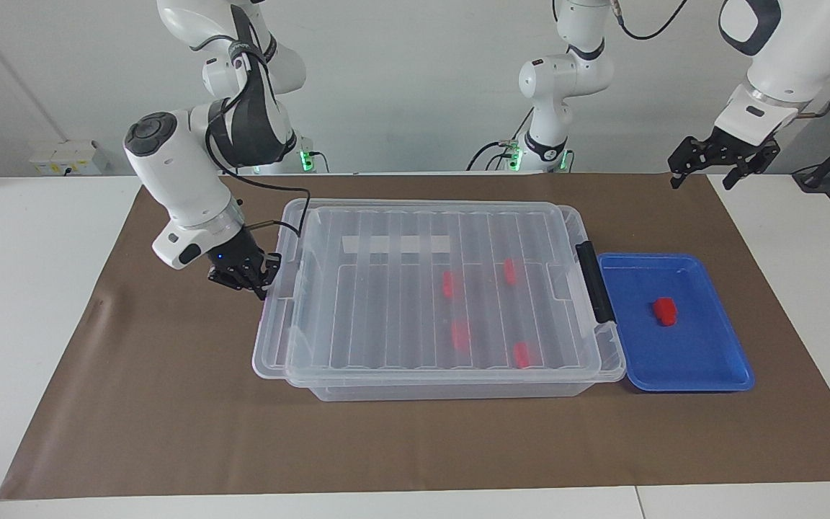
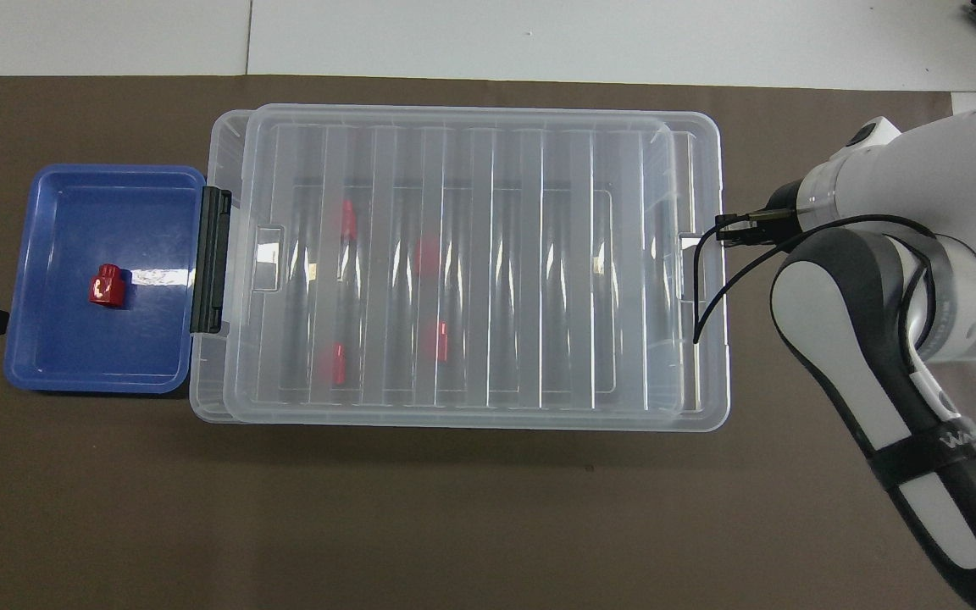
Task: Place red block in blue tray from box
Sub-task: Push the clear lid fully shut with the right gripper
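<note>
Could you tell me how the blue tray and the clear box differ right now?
The blue tray is shallow, opaque and lidless, holding one red block. The clear box is larger, deeper and see-through, with a ribbed lid over four red blocks. Both are rectangular and sit side by side on the brown mat.

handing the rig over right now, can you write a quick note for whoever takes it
Left gripper: open, empty, raised in the air over the mat at the left arm's end of the table.
Right gripper: shut on the lid edge at the right arm's end of the box.
Red block: lying free in the blue tray, which sits beside the box's black clip handle.
Four more red blocks show through the lid inside the box.
Done: block placed in tray.
Left: the lid sits offset on the box, probably to be settled shut and let go.
</note>
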Motion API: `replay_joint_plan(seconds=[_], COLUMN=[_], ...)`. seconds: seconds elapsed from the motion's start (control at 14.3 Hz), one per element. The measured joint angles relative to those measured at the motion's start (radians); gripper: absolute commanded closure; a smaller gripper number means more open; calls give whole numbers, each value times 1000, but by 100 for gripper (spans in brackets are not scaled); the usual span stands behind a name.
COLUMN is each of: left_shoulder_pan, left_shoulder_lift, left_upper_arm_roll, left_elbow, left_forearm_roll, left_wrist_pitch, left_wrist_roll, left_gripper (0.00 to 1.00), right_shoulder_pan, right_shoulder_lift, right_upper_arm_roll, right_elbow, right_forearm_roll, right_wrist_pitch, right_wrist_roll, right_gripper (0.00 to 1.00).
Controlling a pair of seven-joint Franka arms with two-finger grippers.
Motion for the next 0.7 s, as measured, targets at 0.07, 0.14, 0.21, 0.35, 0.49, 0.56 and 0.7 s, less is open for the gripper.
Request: replay_joint_plan(seconds=[0.07, 0.14, 0.21, 0.35, 0.49, 0.56, 0.7], left_shoulder_pan=[0, 0, -1, -5, -25, -37, -67], left_shoulder_lift=[1, 2, 2, 2, 1, 1, 1], left_upper_arm_roll=[-9, -16, -26, -40, -42, -44, -38], left_elbow=[-3, -5, -6, -14, -24, -26, -26], left_forearm_roll=[0, 0, -1, -1, -2, -2, -2], left_wrist_pitch=[0, 0, 0, 0, 1, 1, 1], left_wrist_roll=[-7, -11, -16, -24, -27, -37, -84], left_gripper=[0, 0, 0, 0, 0, 0, 0], right_shoulder_pan=[0, 0, 0, 0, -2, -2, 0], right_shoulder_lift=[0, 0, 0, 0, 0, 0, 0], right_upper_arm_roll=[0, 0, 0, 0, 0, 0, 0], right_elbow=[-1, -2, -3, -7, -7, -7, -12], right_forearm_roll=[1, 2, 3, 10, 36, 44, 54], right_wrist_pitch=[0, 0, 0, 0, 0, 0, 0], right_wrist_roll=[0, 0, 0, 0, 0, 0, 0], right_gripper=[100, 100, 100, 100, 100, 100, 100])
